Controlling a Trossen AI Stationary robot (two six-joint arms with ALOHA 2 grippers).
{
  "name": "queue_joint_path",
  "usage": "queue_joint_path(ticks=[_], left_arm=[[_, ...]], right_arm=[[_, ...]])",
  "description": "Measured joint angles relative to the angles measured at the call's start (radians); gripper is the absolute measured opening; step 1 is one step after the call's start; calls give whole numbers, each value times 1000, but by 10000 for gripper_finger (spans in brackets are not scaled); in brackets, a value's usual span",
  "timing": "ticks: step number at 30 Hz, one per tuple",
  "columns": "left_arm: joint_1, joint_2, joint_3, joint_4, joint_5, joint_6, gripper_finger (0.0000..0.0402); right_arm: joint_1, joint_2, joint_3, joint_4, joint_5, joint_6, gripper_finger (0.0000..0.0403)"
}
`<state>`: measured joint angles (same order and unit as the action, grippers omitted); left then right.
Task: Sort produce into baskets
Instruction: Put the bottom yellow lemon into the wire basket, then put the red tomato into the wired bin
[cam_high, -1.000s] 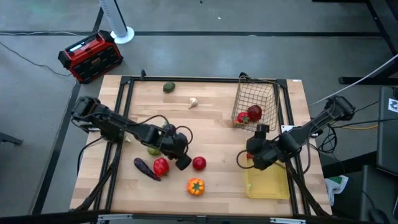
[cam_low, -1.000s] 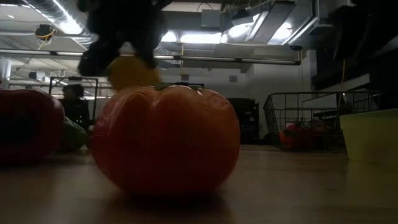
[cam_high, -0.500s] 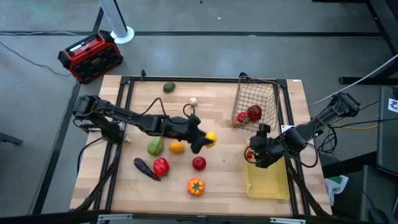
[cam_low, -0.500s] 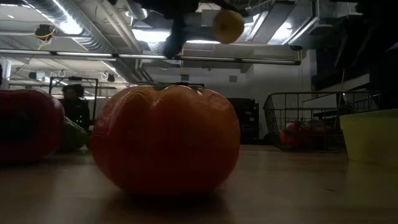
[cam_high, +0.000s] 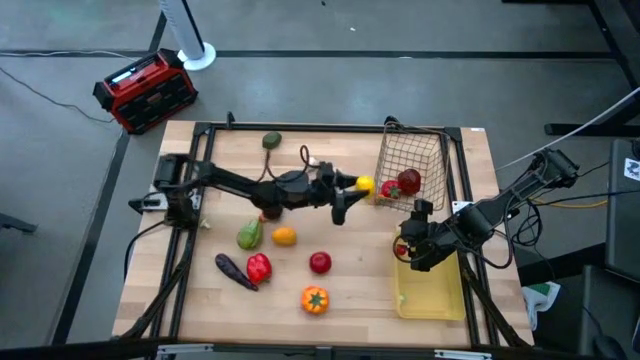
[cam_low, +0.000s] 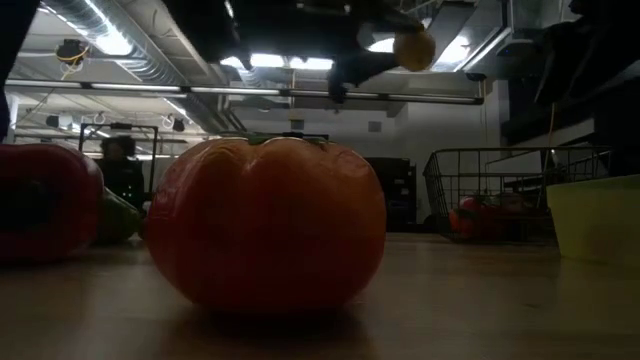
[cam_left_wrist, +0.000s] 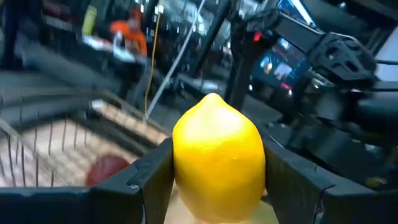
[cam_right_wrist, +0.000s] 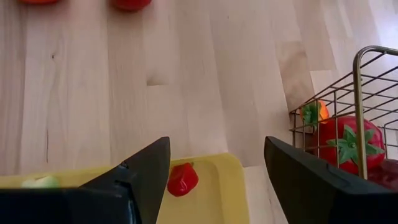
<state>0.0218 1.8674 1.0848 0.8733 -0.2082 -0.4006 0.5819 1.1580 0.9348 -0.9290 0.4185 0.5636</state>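
Lemon, smooth, yellow and oval with a pointed tip, is clamped between the two dark fingers of the left gripper, raised above the wooden worktop just beside the wire-mesh basket, which stands at the worktop's far right corner. The high view places the left arm stretched from the left edge toward that basket; the low view shows the lemon aloft near the ceiling lights, with the basket behind. The left wrist view shows the basket's wire rim and a red item inside, blurred. The right gripper hangs over the far end of the shallow yellow plastic tray at the near right corner, its fingers spread apart with nothing between them. The right wrist view shows up close a small red pepper lying in the tray and a pale green piece at its edge, and, through the basket's wires, a glossy red tomato with a green stalk. Loose on the worktop: an orange tomato near the front edge, a red apple, a red pepper, a purple eggplant, an orange, a green piece and an avocado at the far edge.
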Motion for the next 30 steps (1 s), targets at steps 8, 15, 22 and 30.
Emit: queue_joint_path(ticks=[8, 15, 22, 30], left_arm=[[55, 217, 222, 27, 1, 161, 215], [85, 326, 358, -72, 19, 171, 215], [98, 334, 389, -255, 24, 201, 248], [110, 333, 389, -264, 25, 201, 296]], right_arm=[[0, 0, 0, 9, 0, 0, 257], [0, 0, 0, 15, -21, 0, 257], [0, 0, 0, 16, -26, -4, 257], [0, 0, 1, 16, -25, -19, 257]])
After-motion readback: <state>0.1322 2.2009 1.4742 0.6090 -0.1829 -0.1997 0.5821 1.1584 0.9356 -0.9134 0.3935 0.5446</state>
